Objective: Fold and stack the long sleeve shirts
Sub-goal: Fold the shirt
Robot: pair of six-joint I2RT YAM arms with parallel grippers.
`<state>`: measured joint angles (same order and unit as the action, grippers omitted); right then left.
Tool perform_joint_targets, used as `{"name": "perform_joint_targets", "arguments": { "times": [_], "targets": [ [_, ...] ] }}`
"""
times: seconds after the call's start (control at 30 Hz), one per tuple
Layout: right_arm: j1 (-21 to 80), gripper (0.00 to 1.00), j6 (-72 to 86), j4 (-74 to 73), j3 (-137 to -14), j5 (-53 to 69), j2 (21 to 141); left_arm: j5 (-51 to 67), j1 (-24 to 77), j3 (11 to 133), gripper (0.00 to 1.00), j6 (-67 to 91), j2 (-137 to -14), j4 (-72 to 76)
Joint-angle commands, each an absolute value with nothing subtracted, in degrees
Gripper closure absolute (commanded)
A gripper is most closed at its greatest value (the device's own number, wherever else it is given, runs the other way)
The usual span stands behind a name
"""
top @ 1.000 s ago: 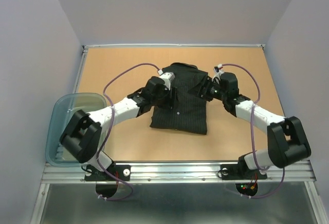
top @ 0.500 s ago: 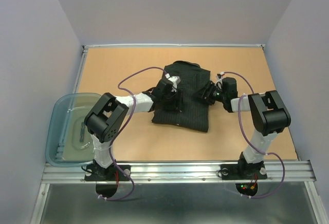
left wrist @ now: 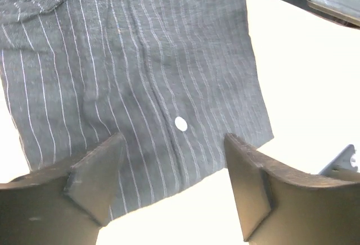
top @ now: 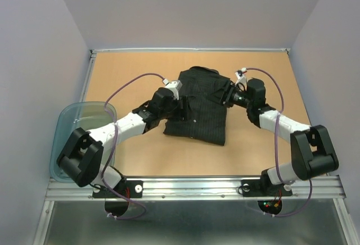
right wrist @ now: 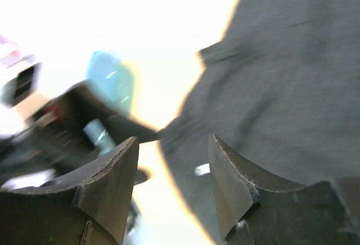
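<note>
A blue-grey tub (top: pixel 67 116) sits at the bench's (top: pixel 124 71) left edge. The black pinstriped shirt (top: pixel 197 118) lies mid-bench as a rough rectangle (one white button showing), with bare wood all round it. My left gripper (left wrist: pixel 173 144) gapes wide over the shirt's edge, empty. My right gripper (right wrist: pixel 173 144) is spread at its right side, gripping nothing.

A translucent blue-grey tub (top: pixel 73 118) rests at the tan table's (top: pixel 124 71) left edge.

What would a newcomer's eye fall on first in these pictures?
A black pinstriped button-up shirt, roughly folded, lies in the middle of the tan wooden table. The left gripper and right gripper flank it, both open and empty. A translucent blue-grey plastic tub sits at the left edge.
</note>
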<state>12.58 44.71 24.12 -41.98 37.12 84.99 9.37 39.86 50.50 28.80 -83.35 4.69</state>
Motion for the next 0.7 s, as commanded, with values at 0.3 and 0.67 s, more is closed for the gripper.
{"name": "perform_joint_targets", "arguments": {
  "times": [0.3,0.67],
  "targets": [
    [30.5,0.43,58.4,40.4,-28.5,34.0,85.5,5.9,39.3,43.3,0.41,34.9,-86.7,10.1],
    [25.2,0.53,61.1,49.2,-12.4,26.0,93.0,5.2,36.9,38.1,0.50,38.6,-92.5,13.6]
  ]
}}
